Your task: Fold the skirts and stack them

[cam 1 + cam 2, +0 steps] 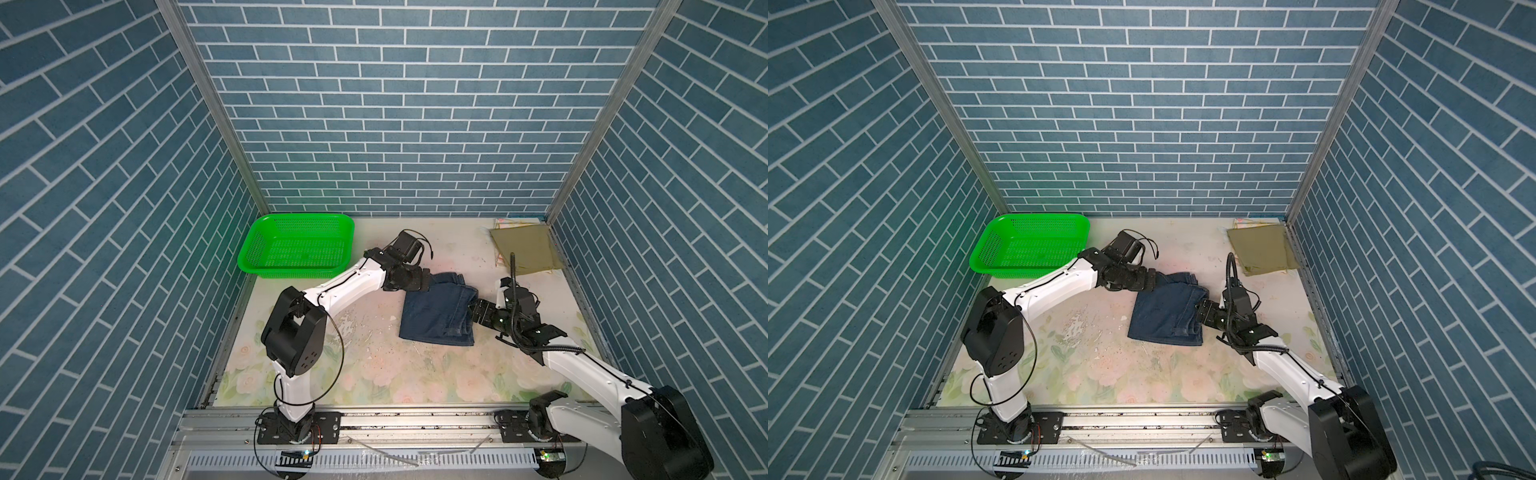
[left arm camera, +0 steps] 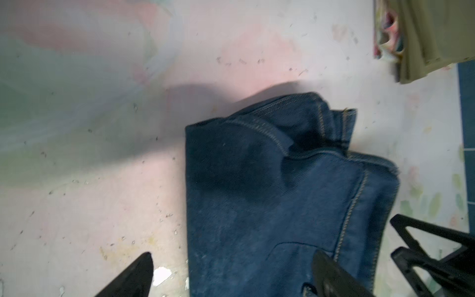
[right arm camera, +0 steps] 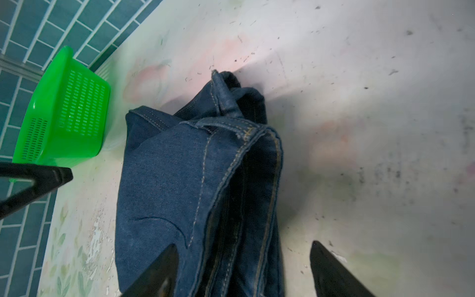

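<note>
Blue brick walls (image 1: 395,104), floral tabletop (image 1: 395,374)

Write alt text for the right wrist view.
A folded dark blue denim skirt lies on the scuffed pastel floral tabletop, with the right gripper open at its near end, one black finger over denim and one over bare table. A green perforated plastic basket stands beyond the skirt by the blue brick-pattern wall.

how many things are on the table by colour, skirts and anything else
dark blue denim skirt: 1
olive-khaki skirt: 1
pastel floral skirt, mostly hidden under the olive-khaki skirt: 1
green basket: 1
total: 4
</note>
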You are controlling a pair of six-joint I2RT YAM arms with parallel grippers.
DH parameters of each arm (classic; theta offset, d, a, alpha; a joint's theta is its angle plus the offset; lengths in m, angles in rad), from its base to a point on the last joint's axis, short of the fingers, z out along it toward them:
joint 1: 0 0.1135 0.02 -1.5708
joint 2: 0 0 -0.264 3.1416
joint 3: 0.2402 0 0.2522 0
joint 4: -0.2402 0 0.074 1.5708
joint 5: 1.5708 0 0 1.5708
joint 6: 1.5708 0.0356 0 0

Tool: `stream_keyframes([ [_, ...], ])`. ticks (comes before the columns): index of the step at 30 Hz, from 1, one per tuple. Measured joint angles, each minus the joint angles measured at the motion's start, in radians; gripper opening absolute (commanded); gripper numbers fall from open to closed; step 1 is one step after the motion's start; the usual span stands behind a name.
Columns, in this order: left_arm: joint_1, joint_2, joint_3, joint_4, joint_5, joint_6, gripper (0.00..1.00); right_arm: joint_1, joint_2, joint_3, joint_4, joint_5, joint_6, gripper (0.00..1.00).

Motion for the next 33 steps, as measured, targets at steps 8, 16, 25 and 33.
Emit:
stream_keyframes([
  [8,0.014,-0.031,-0.05,0.033,0.001,0.009,0.97,0.013,0.203,0.063,0.016,-0.013,-0.007,0.64],
  [16,0.03,-0.072,-0.116,0.078,0.015,0.01,0.97,0.069,0.243,0.163,0.039,-0.018,-0.037,0.01],
  [25,0.081,-0.118,-0.182,0.104,0.032,0.01,0.97,0.134,0.254,0.273,-0.01,-0.02,-0.035,0.0],
  [33,0.098,-0.129,-0.184,0.111,0.035,0.012,0.97,0.139,0.303,0.306,-0.013,-0.053,-0.036,0.0],
])
